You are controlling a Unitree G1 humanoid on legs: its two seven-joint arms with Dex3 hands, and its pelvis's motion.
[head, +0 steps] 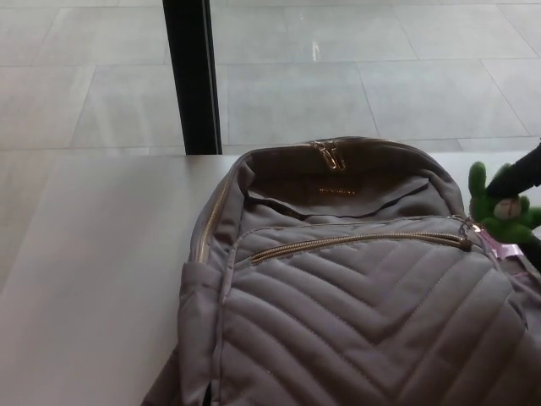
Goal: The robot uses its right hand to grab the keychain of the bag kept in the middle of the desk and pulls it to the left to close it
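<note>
The keychain [499,205] is gripped by the right hand's [525,172] fingers beside the bag [355,321], and could be lost if the zip [355,238] is dragged off-line.

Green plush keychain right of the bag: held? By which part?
The black right hand seems to grip the green plush keychain by its upper right part; little of the hand shows.
</note>
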